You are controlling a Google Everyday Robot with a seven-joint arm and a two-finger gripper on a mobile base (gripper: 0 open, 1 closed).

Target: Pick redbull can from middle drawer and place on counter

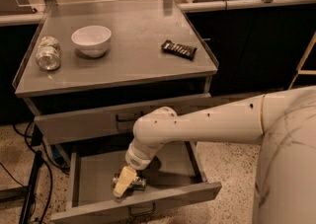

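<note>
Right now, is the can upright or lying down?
Lying down: the can stretches flat along the drawer floor, beneath the gripper.

so the counter [143, 67] sits well above the gripper [124, 182], which is down in the middle drawer [94, 178]: white bowl [92, 39] up-left of it, clear jar [48, 53] further left, dark snack bar [178, 49] up-right

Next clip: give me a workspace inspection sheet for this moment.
Surface: counter, grey steel, rimmed.
Job's things: redbull can lies on its side in the open middle drawer.
Clutter: clear jar on its side, white bowl, dark snack bar, all on the counter.
Grippers: gripper down in the drawer, at the can.
Cables: dark cables on the floor, left of the cabinet.
Surroundings: speckled floor, dark cabinets behind.
</note>
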